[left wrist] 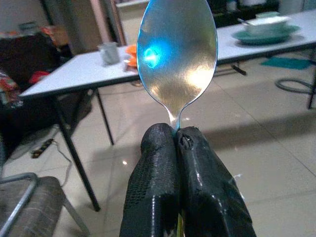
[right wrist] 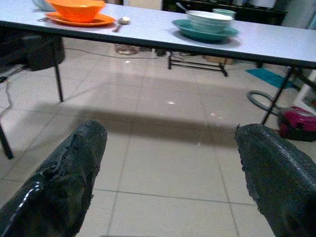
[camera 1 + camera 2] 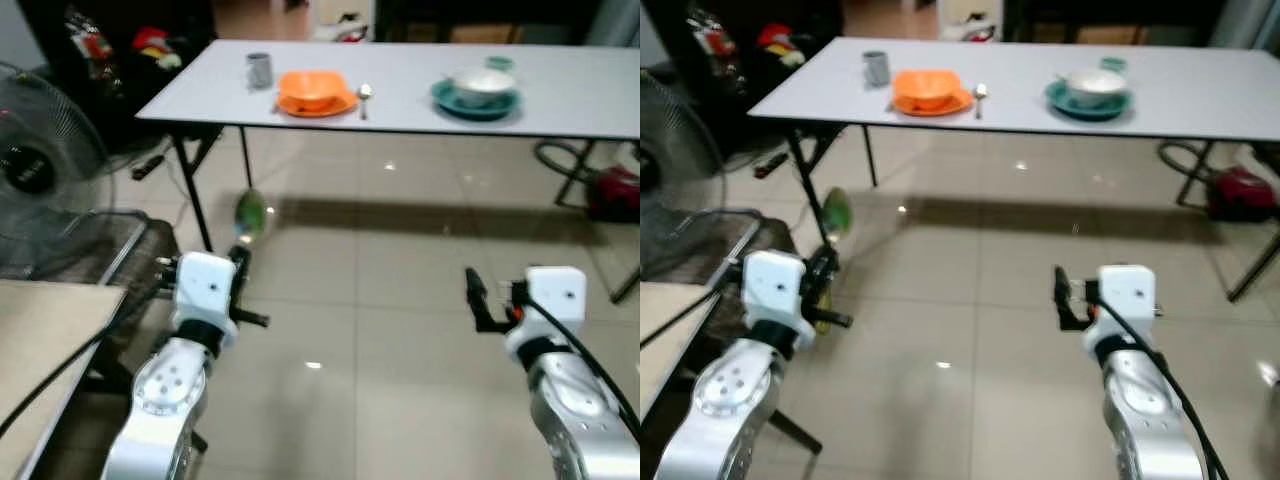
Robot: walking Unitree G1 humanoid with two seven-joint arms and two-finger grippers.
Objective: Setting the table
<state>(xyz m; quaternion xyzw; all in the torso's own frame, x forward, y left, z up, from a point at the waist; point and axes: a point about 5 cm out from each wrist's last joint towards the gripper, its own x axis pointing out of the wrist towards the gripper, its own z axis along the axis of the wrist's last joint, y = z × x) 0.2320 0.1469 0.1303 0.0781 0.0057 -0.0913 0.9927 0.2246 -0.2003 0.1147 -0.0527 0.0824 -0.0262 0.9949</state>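
White bench [image 3: 560, 95] at far side. On it, left to right: grey cup [image 3: 259, 69], orange plate with bowl [image 3: 314, 92], spoon [image 3: 364, 96], teal plate with white bowl [image 3: 478, 92].

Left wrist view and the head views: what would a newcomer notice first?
A shiny spoon pinched by its handle in the left gripper, held up above the tiled floor. Ahead, the white table carries an orange bowl on a plate and a white bowl on a teal plate.
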